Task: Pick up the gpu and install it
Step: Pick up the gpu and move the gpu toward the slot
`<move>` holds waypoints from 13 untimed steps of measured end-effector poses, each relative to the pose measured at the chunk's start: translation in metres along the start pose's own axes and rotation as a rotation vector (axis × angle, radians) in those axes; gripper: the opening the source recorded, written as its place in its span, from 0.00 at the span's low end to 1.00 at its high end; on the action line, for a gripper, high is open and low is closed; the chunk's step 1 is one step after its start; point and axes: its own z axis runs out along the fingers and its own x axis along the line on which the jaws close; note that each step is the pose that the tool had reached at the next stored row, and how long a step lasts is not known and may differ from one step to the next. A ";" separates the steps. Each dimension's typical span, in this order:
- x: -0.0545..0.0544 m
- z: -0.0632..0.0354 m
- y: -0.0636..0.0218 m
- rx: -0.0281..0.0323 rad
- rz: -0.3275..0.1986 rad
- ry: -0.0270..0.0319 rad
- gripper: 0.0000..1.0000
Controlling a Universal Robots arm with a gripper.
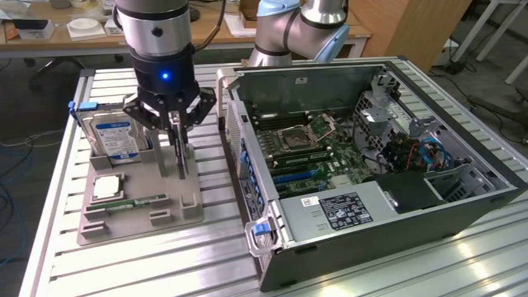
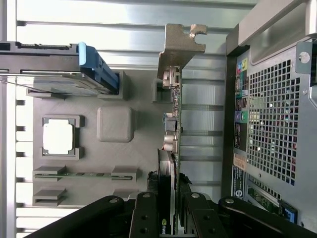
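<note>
Claw (image 1: 177, 129) straight down, jaws pinched narrowly together.

We see a slatted aluminium table (image 1: 148, 272) carrying two things directly. A grey fixture plate (image 1: 136, 216) lies flat right beneath the gripper (image 1: 177, 133), and an open computer case (image 1: 371, 244) lies on its side just beside the gripper, toward the exterior view's right. We find plate and case near each other but apart, with bare slats showing between them.
</note>
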 end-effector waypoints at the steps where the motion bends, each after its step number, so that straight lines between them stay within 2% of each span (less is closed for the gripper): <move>1: 0.000 -0.0003 0.0000 -0.0001 0.000 0.0000 0.26; 13: 0.000 -0.0036 0.0002 0.0000 0.000 0.0000 0.26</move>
